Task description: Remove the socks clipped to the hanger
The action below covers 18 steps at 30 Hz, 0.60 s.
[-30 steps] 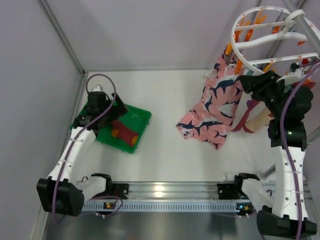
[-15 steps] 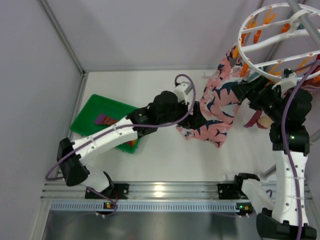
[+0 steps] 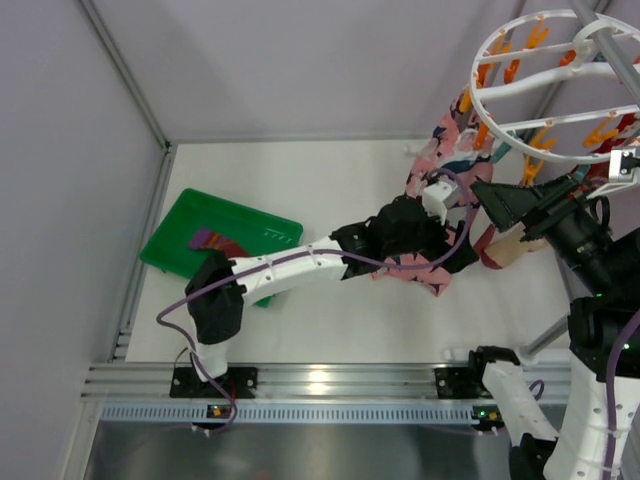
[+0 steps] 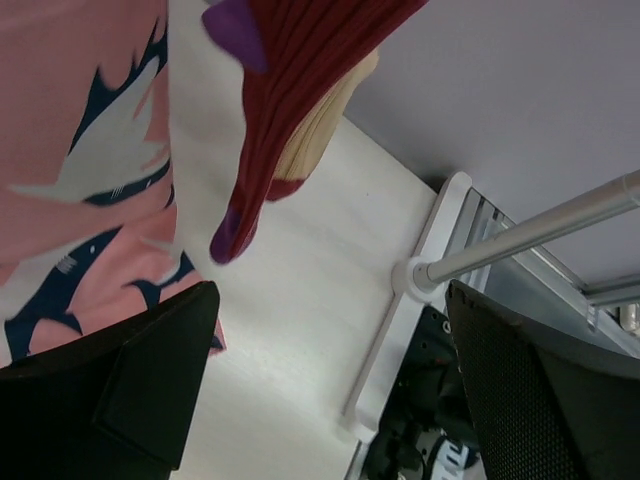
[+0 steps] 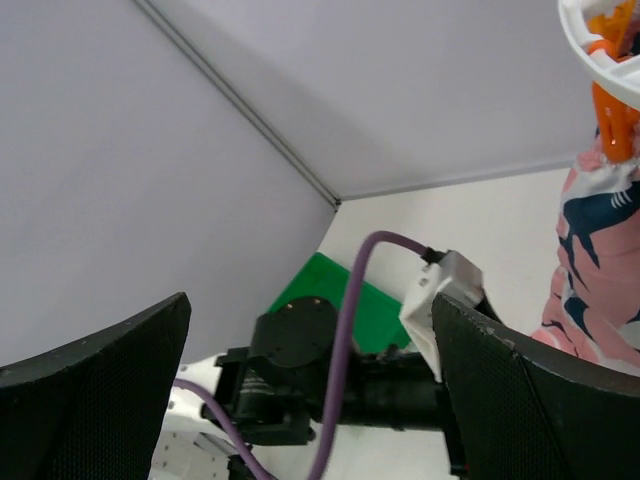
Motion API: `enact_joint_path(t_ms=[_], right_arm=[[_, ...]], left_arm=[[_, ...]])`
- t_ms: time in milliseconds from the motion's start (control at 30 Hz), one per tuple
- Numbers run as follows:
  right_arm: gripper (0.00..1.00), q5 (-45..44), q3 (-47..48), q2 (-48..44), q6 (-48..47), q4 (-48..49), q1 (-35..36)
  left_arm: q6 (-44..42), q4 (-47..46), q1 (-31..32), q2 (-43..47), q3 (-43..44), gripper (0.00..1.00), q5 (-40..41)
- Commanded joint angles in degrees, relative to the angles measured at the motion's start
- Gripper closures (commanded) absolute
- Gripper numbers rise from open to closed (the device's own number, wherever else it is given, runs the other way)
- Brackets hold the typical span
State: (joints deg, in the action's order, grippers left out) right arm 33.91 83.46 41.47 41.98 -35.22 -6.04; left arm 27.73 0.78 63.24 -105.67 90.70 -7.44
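Walls (image 3: 300, 60): pale grey, meeting in the far corner. White table (image 3: 330, 180), one aluminium rail (image 3: 330, 385) along the near edge.
Hanger (image 3: 476, 80): one, hung high at far right over the table. It has several orange pegs (image 5: 610, 112); can't count them exactly.
Pink cloth (image 4: 70, 200): one, shark print, hanging from the hanger.
Green tray (image 3: 185, 225): one, left side of the table. Contents: two patched socks (image 3: 215, 241), one maroon with purple and one maroon with orange. The left arm crosses the tray's near corner.
On the hanger, two socks show: a maroon sock (image 4: 285, 90) with purple patches, and a tan sock (image 4: 318, 125) touching it from behind. Both are right beside the cloth.
Grey pole (image 4: 530, 232): one in the left wrist view.
Left gripper (image 4: 330, 310): fingers wide, nothing held, below the maroon sock.
Right gripper (image 5: 308, 320): fingers wide, nothing held, near the hanging socks.
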Motion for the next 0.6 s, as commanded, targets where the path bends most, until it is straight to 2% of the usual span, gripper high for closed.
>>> enact_joint_path(t_ms=[0,167,300,333,400,467,567], right_arm=[[0.01,2.82,2.49,0.01,3.89,0.33,0.51],[0.01,4.06,3.90,-0.16,5.48,0.77,0.51],[0.01,3.62,5.13,-0.69,5.31,-0.19,0.51],[0.01,3.44,5.31,-0.78,5.31,-0.37,0.59],[0.01,3.36,5.66,-0.96,5.13,-0.55,0.59],[0.01,3.18,6.36,-1.04,4.35,-1.34,0.68],[0.01,2.04,6.54,-1.57,2.59,-3.01,1.47]], left_arm=[[-7.32,-10.78,2.67,-3.13,4.58,0.02,5.93],[-15.41,-17.12,5.05,-11.91,9.40,0.02,15.43],[-20.41,-17.74,5.14,-21.49,20.79,0.02,17.46],[-21.30,-17.74,5.14,-26.38,23.45,0.02,18.42],[-23.41,-17.65,5.05,-30.63,29.68,0.02,24.30],[-23.60,-17.65,4.79,-33.55,31.20,0.02,24.76],[-22.37,-18.35,4.43,-31.80,28.41,0.02,23.88]])
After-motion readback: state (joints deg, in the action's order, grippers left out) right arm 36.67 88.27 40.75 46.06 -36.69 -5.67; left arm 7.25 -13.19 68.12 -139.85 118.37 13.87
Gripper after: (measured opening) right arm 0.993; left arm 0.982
